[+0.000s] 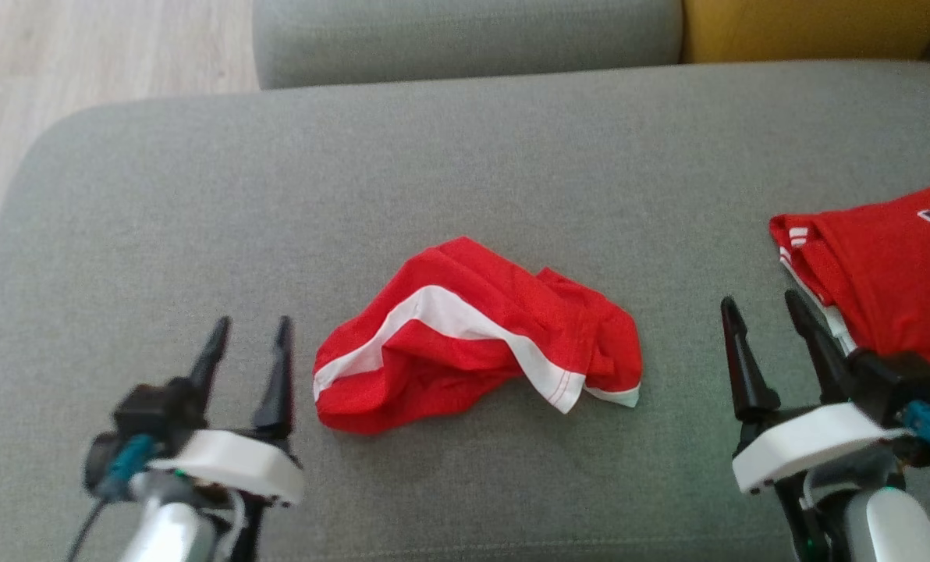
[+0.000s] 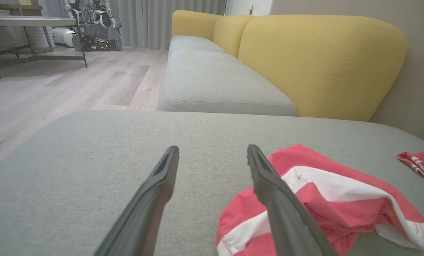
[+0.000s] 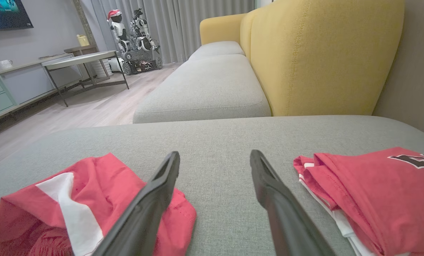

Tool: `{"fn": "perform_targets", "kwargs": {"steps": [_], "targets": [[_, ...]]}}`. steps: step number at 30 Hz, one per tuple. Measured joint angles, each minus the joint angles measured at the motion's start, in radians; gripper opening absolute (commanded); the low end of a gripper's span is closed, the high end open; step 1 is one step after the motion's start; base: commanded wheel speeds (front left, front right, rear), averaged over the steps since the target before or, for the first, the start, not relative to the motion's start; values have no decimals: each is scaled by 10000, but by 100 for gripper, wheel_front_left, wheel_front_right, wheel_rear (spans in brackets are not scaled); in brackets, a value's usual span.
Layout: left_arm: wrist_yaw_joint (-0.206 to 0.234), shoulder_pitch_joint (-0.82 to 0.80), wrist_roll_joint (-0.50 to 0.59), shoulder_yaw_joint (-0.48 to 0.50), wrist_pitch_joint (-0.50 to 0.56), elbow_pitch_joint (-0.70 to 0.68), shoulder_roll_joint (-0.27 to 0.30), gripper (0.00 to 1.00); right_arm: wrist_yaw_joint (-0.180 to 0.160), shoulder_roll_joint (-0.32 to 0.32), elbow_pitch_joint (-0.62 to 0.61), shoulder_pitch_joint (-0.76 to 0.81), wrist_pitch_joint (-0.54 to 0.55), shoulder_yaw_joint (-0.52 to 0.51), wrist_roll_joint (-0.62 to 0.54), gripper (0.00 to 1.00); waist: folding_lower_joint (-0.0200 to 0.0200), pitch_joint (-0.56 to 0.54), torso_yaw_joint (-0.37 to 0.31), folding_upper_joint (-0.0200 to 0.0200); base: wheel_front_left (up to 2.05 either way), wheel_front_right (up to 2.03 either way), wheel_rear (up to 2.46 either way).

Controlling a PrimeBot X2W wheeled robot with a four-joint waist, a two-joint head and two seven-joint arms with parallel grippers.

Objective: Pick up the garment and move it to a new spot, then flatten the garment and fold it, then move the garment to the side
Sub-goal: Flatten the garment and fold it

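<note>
Left gripper [image 1: 251, 326] sits low over the grey seat cushion [image 1: 465, 156], lower left of the head view, fingers pointing away from the robot. Its jaws are spread wide with nothing between them, so no grip on anything. Right gripper [image 1: 760, 304] is at lower right in a like pose, fingers leaning slightly leftward, jaws equally wide and empty. Garment [image 1: 477, 336]: red shorts with a white side stripe, crumpled in a heap on the cushion between the two grippers, nearer the left one. In the left wrist view one finger [image 2: 286, 213] overlaps the garment's near edge; contact cannot be told. A folded red jersey [image 1: 894, 257] with dark lettering lies at the cushion's right edge, just beyond the right gripper, whose body covers its near corner. Beyond the cushion are a second grey seat [image 1: 465, 39] and a yellow backrest [image 1: 808, 27]. Pale wood floor [image 1: 83, 55] lies to the left.
</note>
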Motion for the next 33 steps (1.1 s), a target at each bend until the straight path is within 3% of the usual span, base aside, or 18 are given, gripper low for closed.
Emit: {"fn": "perform_targets", "kwargs": {"steps": [8, 24, 29, 33], "targets": [[171, 842, -245, 397, 439, -598, 562, 100, 0, 2, -86, 328, 207, 107, -36, 100, 0, -466, 68, 0, 0, 0, 0], [385, 1151, -255, 359, 660, -1081, 696, 100, 0, 2, -123, 444, 334, 153, -186, 100, 0, -579, 158, 0, 0, 0, 0], [399, 1121, -249, 257, 690, -1133, 700, 100, 0, -2, 174, 412, 612, 886, -213, 100, 0, -450, 256, 0, 0, 0, 0], [337, 1026, -244, 77, 690, -1131, 694, 100, 0, 0, 1028, 444, 968, 1964, 604, 100, 0, -307, 486, 0, 0, 0, 0]]}}
